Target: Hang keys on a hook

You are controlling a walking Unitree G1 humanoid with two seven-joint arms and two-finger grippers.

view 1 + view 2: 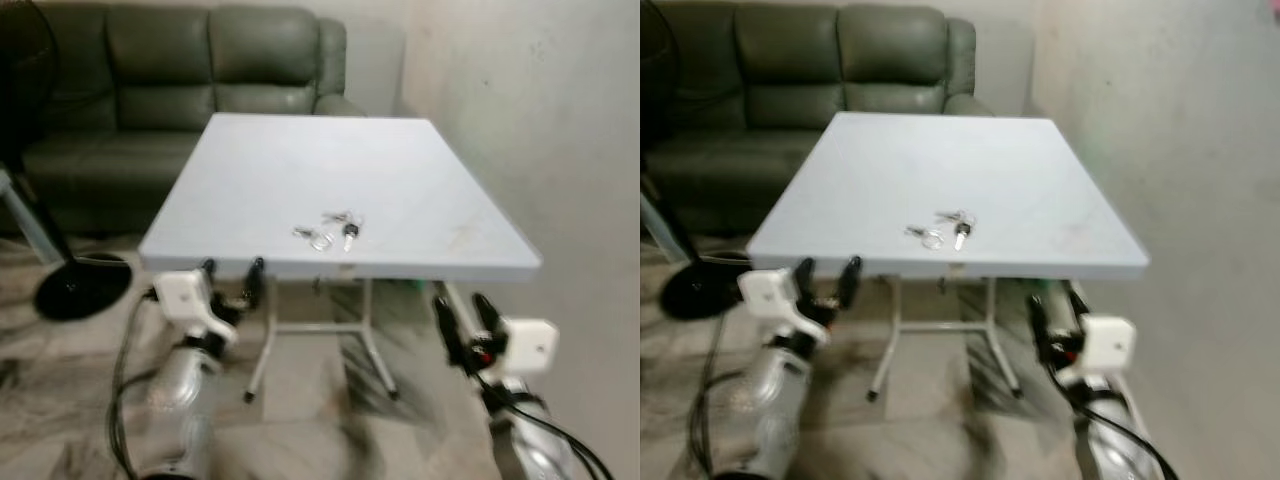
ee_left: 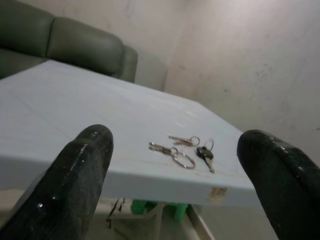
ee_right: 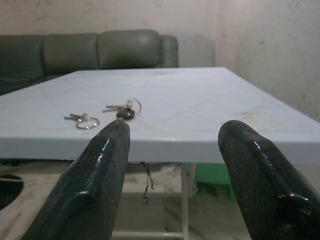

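The keys [image 1: 330, 232] are lying in a small bunch on the light blue tabletop [image 1: 300, 170], near its front edge. The left end effector [image 1: 232, 272] and the right end effector [image 1: 462, 310] are both held a little higher than that edge, fingers spread apart and holding nothing. A green sofa [image 1: 170, 70] is sitting behind the tabletop.

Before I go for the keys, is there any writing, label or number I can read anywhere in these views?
None readable. A small tan patch on the table edge could be a sticker, too blurred to tell. The keys show no legible marking.
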